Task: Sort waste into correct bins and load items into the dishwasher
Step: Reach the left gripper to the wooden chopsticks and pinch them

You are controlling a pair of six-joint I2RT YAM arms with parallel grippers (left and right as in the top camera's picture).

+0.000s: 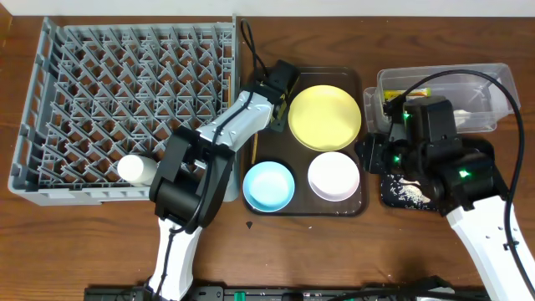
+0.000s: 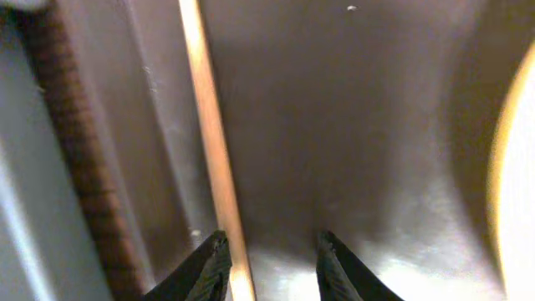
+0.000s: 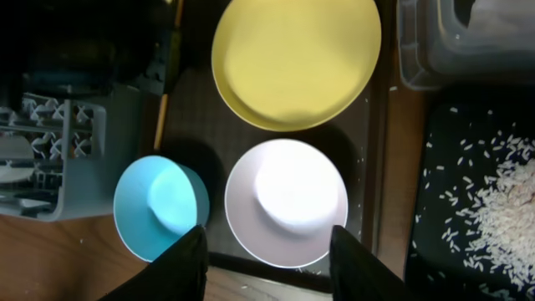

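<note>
- I count one yellow plate [image 1: 324, 116].
- Two bowls: blue bowl [image 1: 268, 185], white bowl [image 1: 333, 175].
- One white cup [image 1: 134, 170].
- One chopstick [image 2: 209, 142] that I can make out.
- One grey rack [image 1: 50, 100], brown tray [image 1: 301, 180], clear tub [image 1: 493, 117], black tray [image 1: 389, 192].

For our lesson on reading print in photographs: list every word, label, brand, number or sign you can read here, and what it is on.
No text can be read in any view.
snack wrapper in the clear tub: coloured print only, too small to read.
yellow plate, blue bowl, white bowl, grey rack: no markings show.
</note>
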